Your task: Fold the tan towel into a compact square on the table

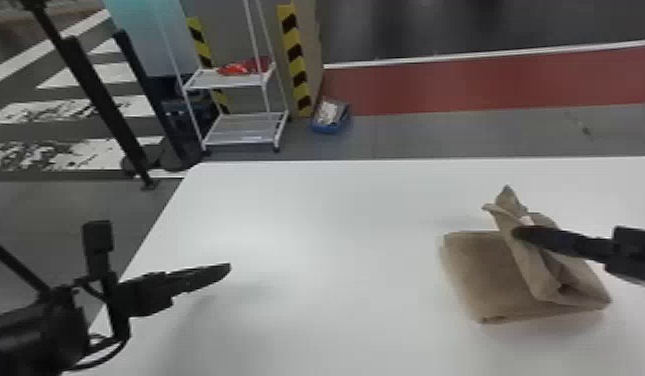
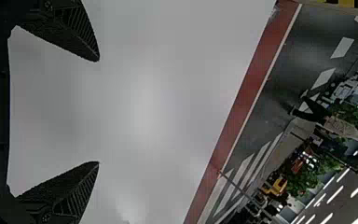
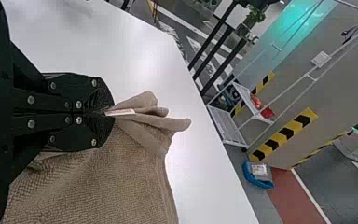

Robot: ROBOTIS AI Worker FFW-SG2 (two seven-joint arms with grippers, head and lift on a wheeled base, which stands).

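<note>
The tan towel (image 1: 478, 275) lies on the white table (image 1: 336, 210), on the robot's right side. It lies flat in a folded shape, and at its right part some cloth is lifted into a loose peak. The right gripper (image 3: 111, 112) has its two fingers pressed together on this raised cloth, close to a small white label (image 3: 121, 112); the ends of the cloth stick out past the fingertips in soft folds. The left gripper (image 2: 98, 112) is empty above the table, well apart from the towel, and its fingers stand wide from each other.

The cloth shows a fine, ribbed texture, so I judge it to be light, soft and not slippery. It should not break, but it has little stiffness: a lifted part will probably sag, twist and crease where it is pinched. The pinch near the label seems secure, yet narrow, so one layer could hang askew. For a neat square, it is better to hold close to a corner, with all the layers of that flap together, and to lay it down slowly. The left fingers could press the flat part near its left edge, so that the lower layers do not slide.
</note>
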